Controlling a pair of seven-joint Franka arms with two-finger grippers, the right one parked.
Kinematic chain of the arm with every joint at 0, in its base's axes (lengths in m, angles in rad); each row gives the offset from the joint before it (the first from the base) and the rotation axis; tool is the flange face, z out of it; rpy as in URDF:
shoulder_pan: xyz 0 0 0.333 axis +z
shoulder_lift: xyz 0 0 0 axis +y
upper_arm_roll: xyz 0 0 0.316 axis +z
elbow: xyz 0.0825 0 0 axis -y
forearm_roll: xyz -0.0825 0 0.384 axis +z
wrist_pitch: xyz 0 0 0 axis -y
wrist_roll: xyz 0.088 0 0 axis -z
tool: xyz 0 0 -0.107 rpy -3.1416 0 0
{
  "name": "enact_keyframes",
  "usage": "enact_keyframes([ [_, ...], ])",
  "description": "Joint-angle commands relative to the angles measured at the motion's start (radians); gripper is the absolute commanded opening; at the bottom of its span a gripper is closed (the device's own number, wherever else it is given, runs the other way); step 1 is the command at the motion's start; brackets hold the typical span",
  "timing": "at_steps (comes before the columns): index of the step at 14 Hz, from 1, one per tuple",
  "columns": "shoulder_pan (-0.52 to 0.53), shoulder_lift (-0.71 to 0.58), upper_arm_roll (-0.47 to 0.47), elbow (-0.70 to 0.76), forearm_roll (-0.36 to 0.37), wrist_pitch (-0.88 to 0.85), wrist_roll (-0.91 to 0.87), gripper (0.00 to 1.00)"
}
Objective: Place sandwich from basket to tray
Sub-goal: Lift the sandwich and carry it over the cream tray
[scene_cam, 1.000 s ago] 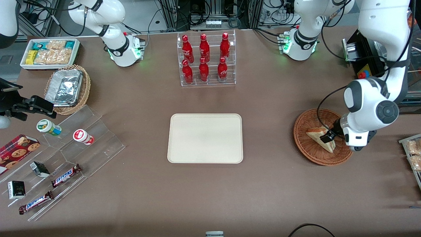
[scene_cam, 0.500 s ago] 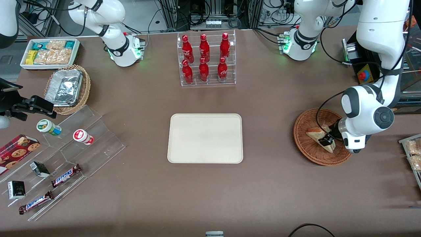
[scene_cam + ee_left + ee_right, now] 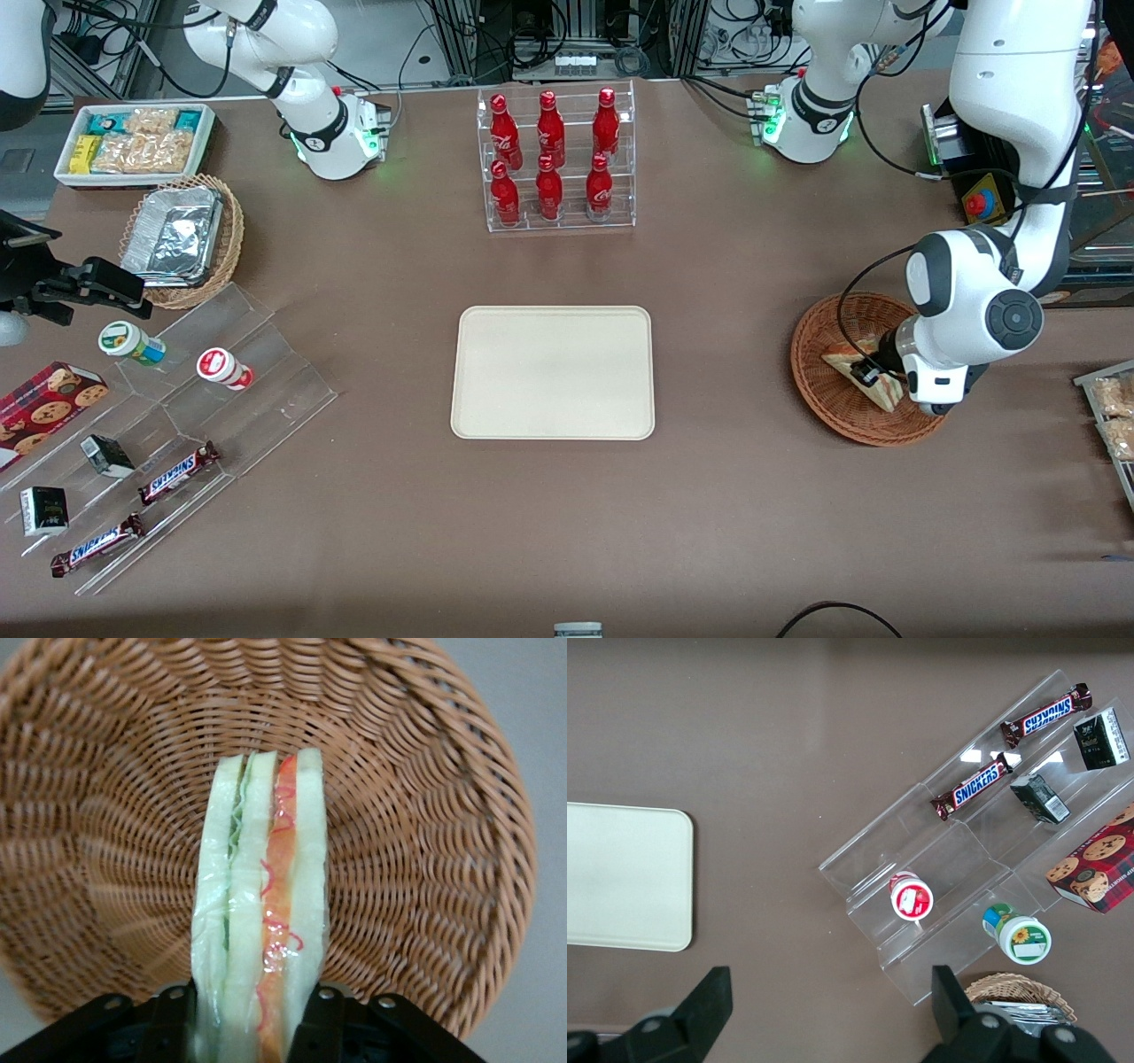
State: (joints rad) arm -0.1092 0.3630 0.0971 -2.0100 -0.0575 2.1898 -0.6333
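Our gripper (image 3: 866,372) is clamped on the sandwich (image 3: 858,372), wedge upright on edge btwn the fingers w/ its long axis running out from the palm, over the basket (image 3: 819,390), tray (image 3: 553,372) well apart toward the parked arm's end.

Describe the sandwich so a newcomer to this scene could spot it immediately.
Find the reddish-brown wicker basket toward the working arm's end of the table. The sandwich sits inside, gripped by the gripper: the only pale bread wedge, orange and green filling at its edge.
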Motion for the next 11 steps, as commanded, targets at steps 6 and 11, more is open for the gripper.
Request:
enact_keyframes([
  [6, -0.223, -0.019, -0.005, 0.255, 0.016, -0.262, 0.115, 0.25],
  [11, -0.372, 0.071, -0.065, 0.352, 0.007, -0.251, 0.116, 0.25],
])
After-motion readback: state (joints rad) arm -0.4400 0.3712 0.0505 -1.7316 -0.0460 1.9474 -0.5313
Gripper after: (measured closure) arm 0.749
